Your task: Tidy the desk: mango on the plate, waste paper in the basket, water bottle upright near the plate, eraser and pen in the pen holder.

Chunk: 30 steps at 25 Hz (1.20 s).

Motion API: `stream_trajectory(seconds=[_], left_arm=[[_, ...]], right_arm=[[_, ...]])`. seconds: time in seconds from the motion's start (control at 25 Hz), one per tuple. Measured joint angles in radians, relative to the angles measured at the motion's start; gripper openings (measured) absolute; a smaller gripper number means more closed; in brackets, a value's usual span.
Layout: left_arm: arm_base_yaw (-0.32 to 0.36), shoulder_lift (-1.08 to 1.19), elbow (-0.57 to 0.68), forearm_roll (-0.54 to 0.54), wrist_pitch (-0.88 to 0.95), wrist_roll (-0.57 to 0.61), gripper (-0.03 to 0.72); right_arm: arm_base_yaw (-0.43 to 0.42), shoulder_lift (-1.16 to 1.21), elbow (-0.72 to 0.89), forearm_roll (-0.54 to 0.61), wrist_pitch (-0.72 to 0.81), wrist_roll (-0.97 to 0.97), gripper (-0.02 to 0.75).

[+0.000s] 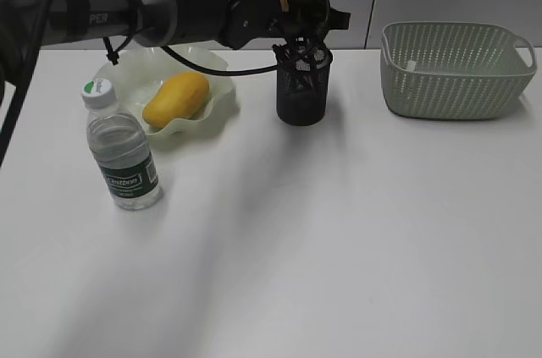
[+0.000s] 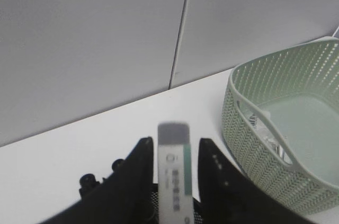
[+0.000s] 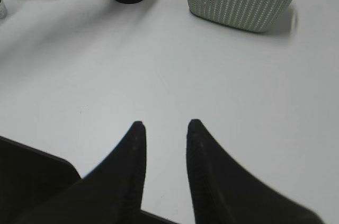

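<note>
While the left gripper (image 2: 175,152) hangs over the black wire-mesh pen holder (image 1: 303,85), a white eraser (image 2: 174,173) sits between its jaws; whether they clamp it is unclear. The right gripper (image 3: 165,128) stands parted above the white desk (image 3: 212,86), empty.

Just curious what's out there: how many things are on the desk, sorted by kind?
Containers: 3, plate, pen holder, basket
Fruit: 1, mango
Drinks: 1, water bottle
Stationery: 3, eraser, between the left end effector's fingers, and two black pens, in the pen holder
Waste: 1, paper, in the basket
Total: 9
</note>
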<state>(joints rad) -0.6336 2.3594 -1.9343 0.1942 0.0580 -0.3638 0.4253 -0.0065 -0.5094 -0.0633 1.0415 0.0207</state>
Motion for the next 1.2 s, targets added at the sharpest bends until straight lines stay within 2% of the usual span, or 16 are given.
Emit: stream_trajectory(seconds=[0.12,0.24,0.36,0.56,0.68,0.92,1.2], left_arm=[[0.001,0.0,0.0,0.0,0.025,0.0,0.342],[0.001,-0.009,0.0,-0.002,0.092,0.0,0.385],[0.001,-0.054,0.002,0.02,0.175,0.0,0.38],[0.001,-0.263,0.054,0.058,0.267,0.007,0.298],[0.001,-0.448,0.236,0.108,0.28,0.01,0.283],[0.001,-0.91,0.788,0.143,0.359,0.011,0.279],[0.001,-1.635,1.155,0.14,0.7,0.018,0.272]], right_arm=[[0.0,0.0,0.0,-0.003,0.0,0.0,0.225],[0.0,0.0,0.0,-0.004,0.0,0.0,0.225],[0.0,0.0,0.0,-0.005,0.0,0.0,0.225],[0.0,0.0,0.0,-0.006,0.0,0.0,0.225],[0.0,0.0,0.0,-0.006,-0.001,0.0,0.225],[0.0,0.0,0.0,-0.006,-0.001,0.0,0.225],[0.0,0.0,0.0,-0.006,-0.001,0.0,0.225]])
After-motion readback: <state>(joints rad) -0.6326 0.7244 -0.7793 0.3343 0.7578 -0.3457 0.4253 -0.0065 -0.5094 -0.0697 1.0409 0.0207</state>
